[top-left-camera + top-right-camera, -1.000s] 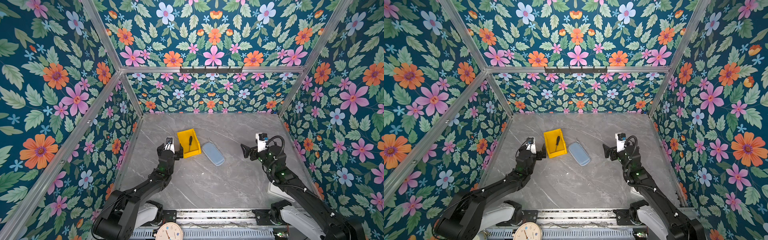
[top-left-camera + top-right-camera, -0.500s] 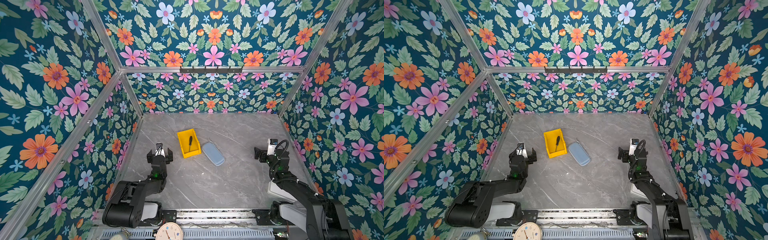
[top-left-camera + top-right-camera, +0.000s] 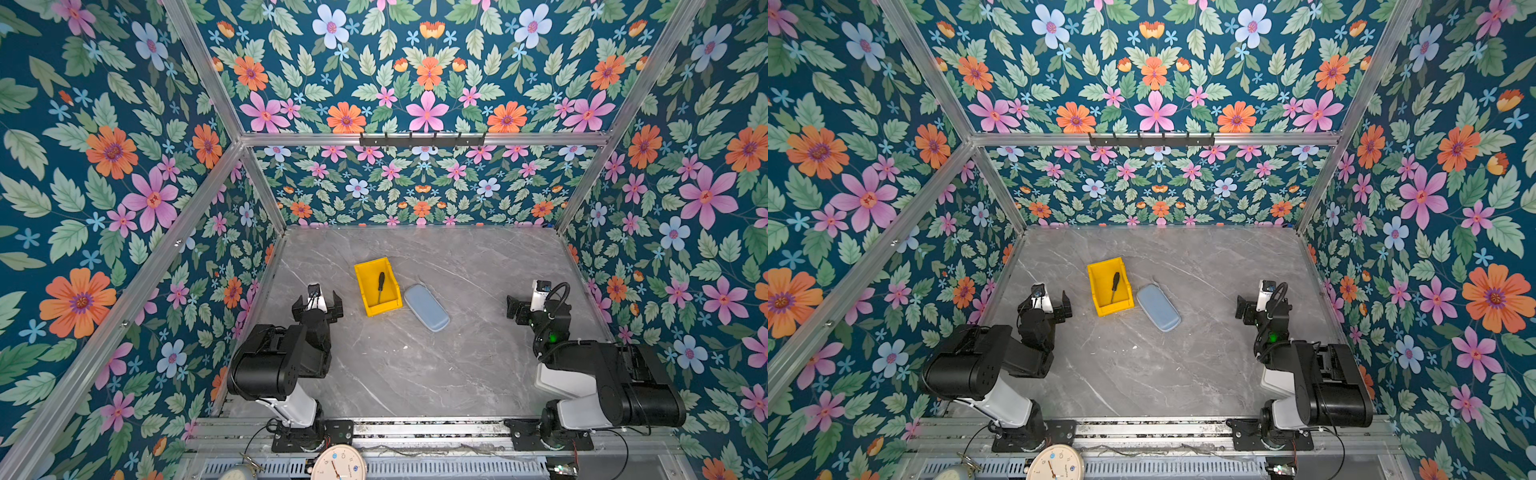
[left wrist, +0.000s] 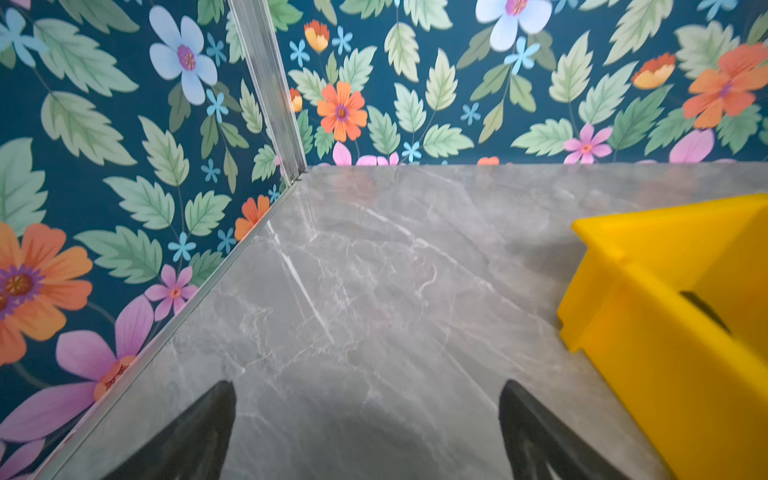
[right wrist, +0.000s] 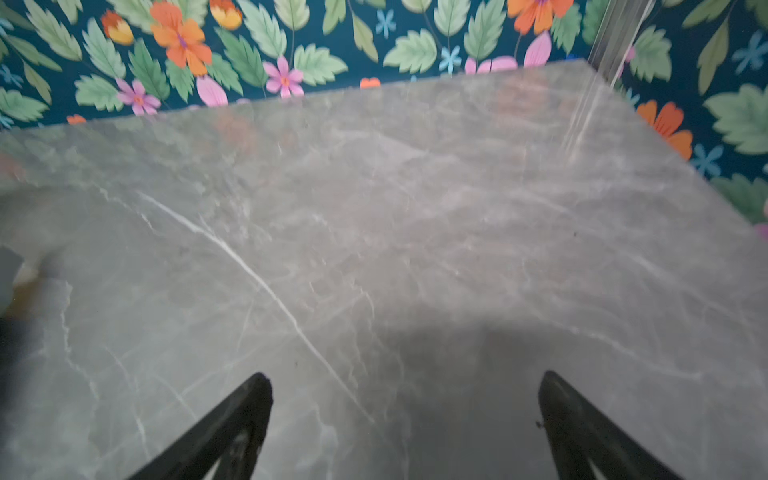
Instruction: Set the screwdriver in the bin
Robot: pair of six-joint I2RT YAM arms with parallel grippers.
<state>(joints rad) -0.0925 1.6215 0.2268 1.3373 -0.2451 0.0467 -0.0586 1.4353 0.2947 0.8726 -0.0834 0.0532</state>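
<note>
Screwdriver (image 3: 380,286) lies inside the yellow bin (image 3: 360,291); left gripper (image 3: 317,304) and right gripper (image 3: 516,309) empty, jaws apart; risk: the left, near the bin, knocks it on any sideways swing.

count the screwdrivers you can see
1: the screwdriver lies inside the yellow bin, left of the table's centre in both top views. The inside of the pale blue case beside the bin isn't visible, so it could hide more.
</note>
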